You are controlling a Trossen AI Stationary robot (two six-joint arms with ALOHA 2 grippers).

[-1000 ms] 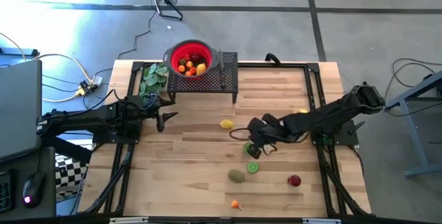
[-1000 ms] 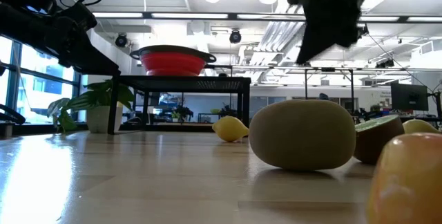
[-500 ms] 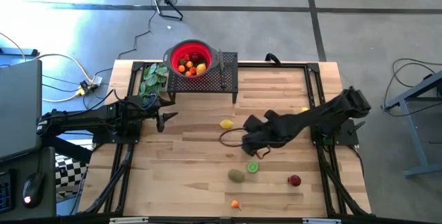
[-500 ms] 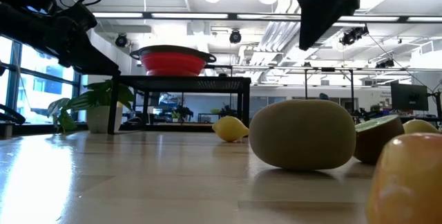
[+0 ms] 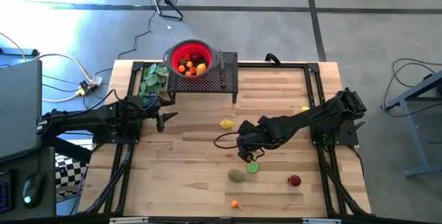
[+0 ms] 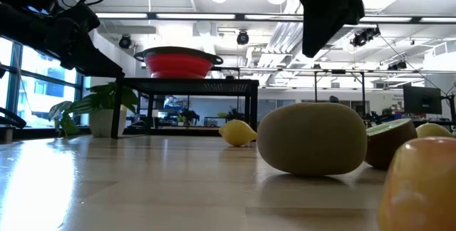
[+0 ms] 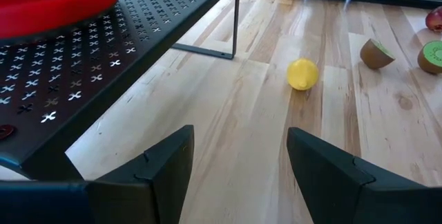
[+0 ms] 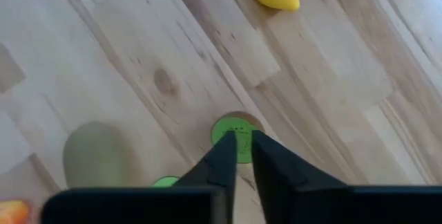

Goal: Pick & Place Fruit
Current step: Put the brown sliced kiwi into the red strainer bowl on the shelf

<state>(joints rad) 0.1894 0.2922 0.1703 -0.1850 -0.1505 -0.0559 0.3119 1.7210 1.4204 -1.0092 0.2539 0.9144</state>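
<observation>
At the left of the high view the left arm lies stretched along the table's edge, its gripper (image 5: 163, 119) well above the wood just below the leafy bunch (image 5: 152, 79). In its wrist view the two fingers (image 7: 160, 172) stand spread wide with bare wood between them, holding nothing.

Up toward top centre a red bowl (image 5: 205, 48) sits on a black perforated stand (image 5: 228, 68), and several pieces of fruit, orange, yellow and red, lie inside the bowl. In the low view the bowl (image 6: 178, 63) shows red on top of the stand (image 6: 187, 84).

A lemon (image 5: 226, 124) lies alone on the wood near the middle of the frame. To its right and lower, the right arm reaches in from the right side, its gripper (image 5: 245, 156) pointing down just above a green-faced kiwi half (image 5: 253, 168). In the right wrist view the fingers (image 8: 224, 156) are nearly pressed together, only a thin gap between them, their tips over the kiwi half (image 8: 235, 128); they hold nothing.

Just left of that half a whole brown kiwi (image 5: 237, 175) rests on the table. Lower, near the bottom edge, sits a small orange piece (image 5: 235, 204). Farther right lies a red fruit (image 5: 295, 180), and up the right side, beside the arm, a second lemon (image 5: 304, 110) pokes out.
</observation>
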